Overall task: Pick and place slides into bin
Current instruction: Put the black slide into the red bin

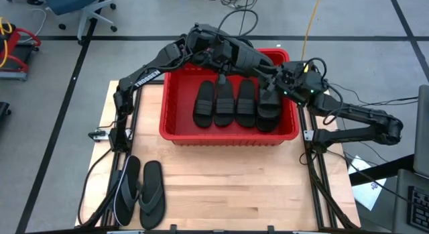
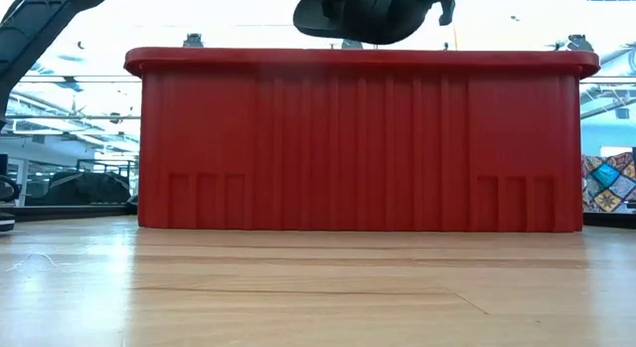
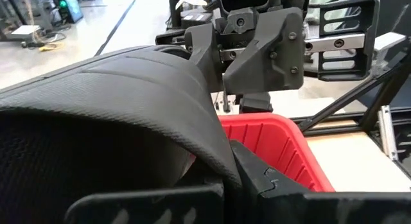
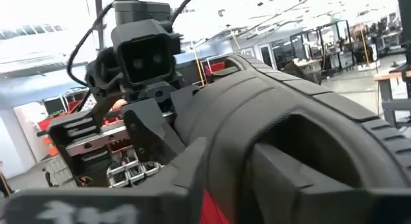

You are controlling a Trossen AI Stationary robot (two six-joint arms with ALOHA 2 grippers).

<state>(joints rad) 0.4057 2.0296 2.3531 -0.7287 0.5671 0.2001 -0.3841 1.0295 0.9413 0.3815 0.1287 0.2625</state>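
Both pincers meet over the far right of the bin, sharing one slide held up clear of the rim. Judging by this, the step in hand is a pass or a joint lowering of that slide, and doing it well means one pincer stays firm until the other is settled, then the slide goes down level into the free space beside those already in.

The left pincer is clamped tight on the slide's strap, as its wrist view shows. The right pincer sits just beside it, with the same slide's strap right against its fingers; I cannot tell whether it grips.

Below them, four slides lie side by side in the bin, with a fifth on top of the rightmost. Farthest from both pincers, two flip-flops wait on the counter.
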